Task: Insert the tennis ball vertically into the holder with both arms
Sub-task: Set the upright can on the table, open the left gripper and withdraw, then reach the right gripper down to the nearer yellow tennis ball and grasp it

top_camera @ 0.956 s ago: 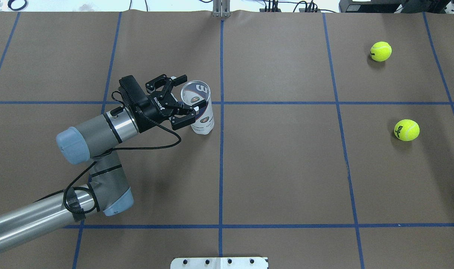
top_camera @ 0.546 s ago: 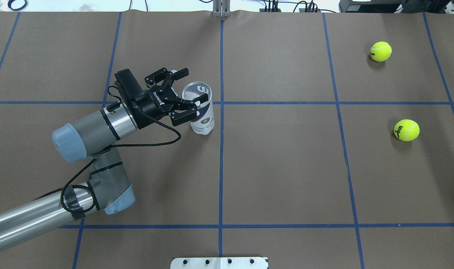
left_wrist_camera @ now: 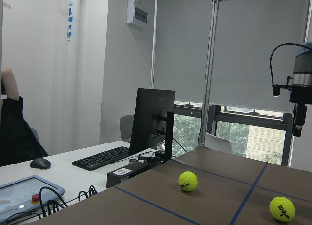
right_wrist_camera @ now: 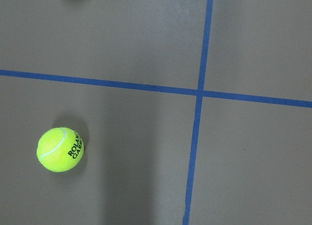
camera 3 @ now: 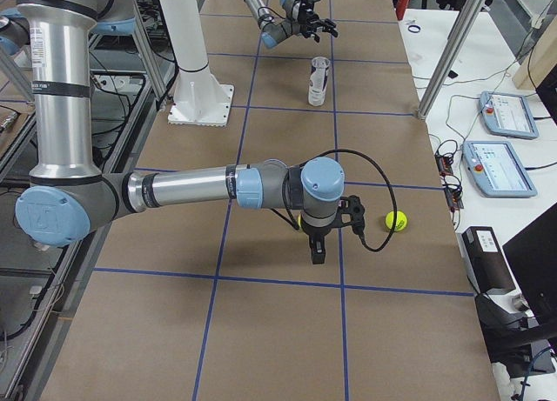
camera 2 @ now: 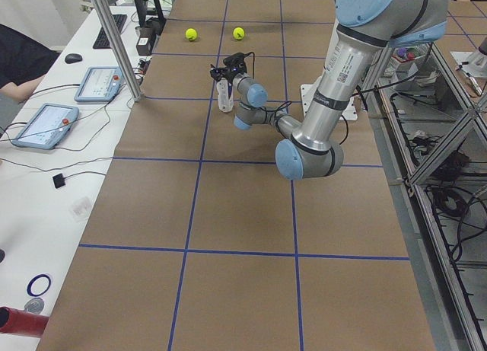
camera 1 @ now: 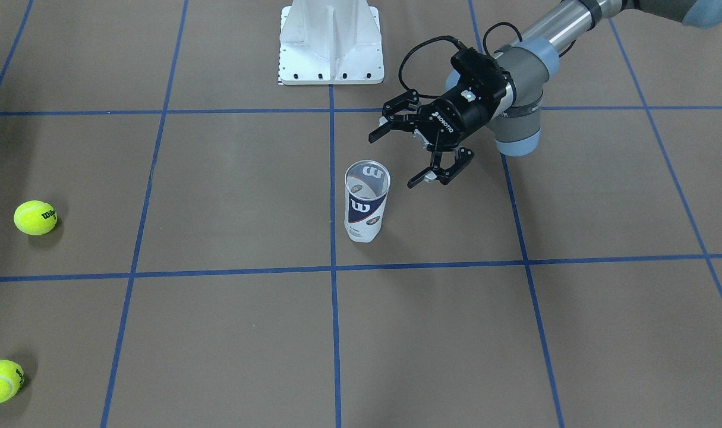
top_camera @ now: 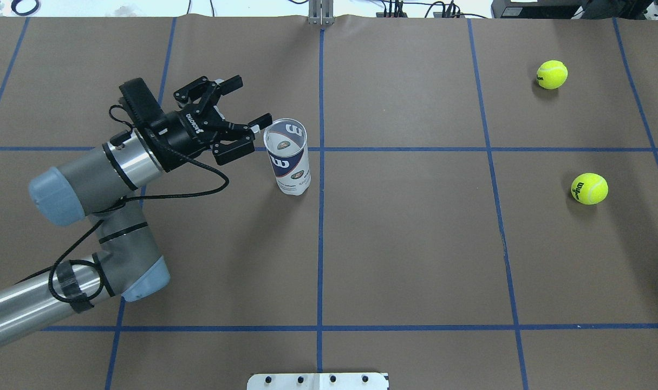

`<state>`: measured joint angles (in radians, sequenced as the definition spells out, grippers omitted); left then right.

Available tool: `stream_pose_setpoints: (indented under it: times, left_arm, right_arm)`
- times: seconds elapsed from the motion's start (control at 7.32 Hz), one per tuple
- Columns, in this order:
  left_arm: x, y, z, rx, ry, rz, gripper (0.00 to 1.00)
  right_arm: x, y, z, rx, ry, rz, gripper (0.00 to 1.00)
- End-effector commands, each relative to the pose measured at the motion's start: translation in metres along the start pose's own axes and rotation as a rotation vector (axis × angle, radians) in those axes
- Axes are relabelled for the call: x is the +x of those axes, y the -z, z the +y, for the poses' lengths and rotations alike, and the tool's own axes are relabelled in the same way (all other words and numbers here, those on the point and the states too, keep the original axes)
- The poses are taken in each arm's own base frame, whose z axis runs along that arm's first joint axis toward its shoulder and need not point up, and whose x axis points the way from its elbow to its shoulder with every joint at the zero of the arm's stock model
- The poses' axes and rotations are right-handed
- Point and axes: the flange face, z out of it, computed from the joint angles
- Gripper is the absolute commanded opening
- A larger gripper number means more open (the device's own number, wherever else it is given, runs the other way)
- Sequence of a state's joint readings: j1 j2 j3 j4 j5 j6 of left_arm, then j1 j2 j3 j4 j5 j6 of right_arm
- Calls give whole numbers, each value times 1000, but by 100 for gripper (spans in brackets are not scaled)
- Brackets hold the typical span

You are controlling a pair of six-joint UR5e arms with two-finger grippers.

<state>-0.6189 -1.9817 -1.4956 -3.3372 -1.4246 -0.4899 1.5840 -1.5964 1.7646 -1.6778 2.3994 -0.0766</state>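
The holder [top_camera: 288, 157], a clear can with a navy "W" label, stands upright and open-topped near the table's middle; it also shows in the front view [camera 1: 366, 202]. My left gripper [top_camera: 246, 112] is open and empty, just left of the can and apart from it; it also shows in the front view [camera 1: 396, 159]. Two yellow tennis balls [top_camera: 552, 74] [top_camera: 589, 188] lie far right. The right wrist view shows one ball [right_wrist_camera: 60, 149] on the paper. My right gripper [camera 3: 315, 249] points down near the balls; it is empty, but I cannot tell whether it is open or closed.
The white pedestal base [camera 1: 331, 41] stands at the robot's side of the table. Blue tape lines [top_camera: 320, 238] grid the brown paper. Operator tablets [camera 3: 505, 114] and a monitor [left_wrist_camera: 151, 117] sit on side tables beyond the table's edge.
My left gripper has pulled back from the can, to the left and farther up the table, with its jaws open. The can stays upright in place. The balls have not moved.
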Motion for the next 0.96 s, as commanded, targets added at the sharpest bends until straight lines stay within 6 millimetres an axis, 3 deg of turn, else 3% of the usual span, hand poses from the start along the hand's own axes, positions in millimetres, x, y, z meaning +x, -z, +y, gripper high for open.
stream_pose_setpoints:
  times: [0.0,0.14,0.41,0.55,0.82]
  left_arm:
    - [-46,61,19,-96,16,-63,99]
    - [-63,78,25,-131,28,-94,99]
    - [-66,81,49,-288,73,-106,99]
    - [-61,76,52,-300,105,-104,99]
    - [-64,75,62,-320,107,-113,99]
  right_arm:
    - [-11,6,0,11,-102,-47,99]
    - [-49,5,-13,24,-237,-61,99]
    - [-113,-38,-28,12,-82,-10,99]
    - [-132,-49,-37,-7,-44,-15,99]
    - [-169,-83,-33,-65,34,-18,99]
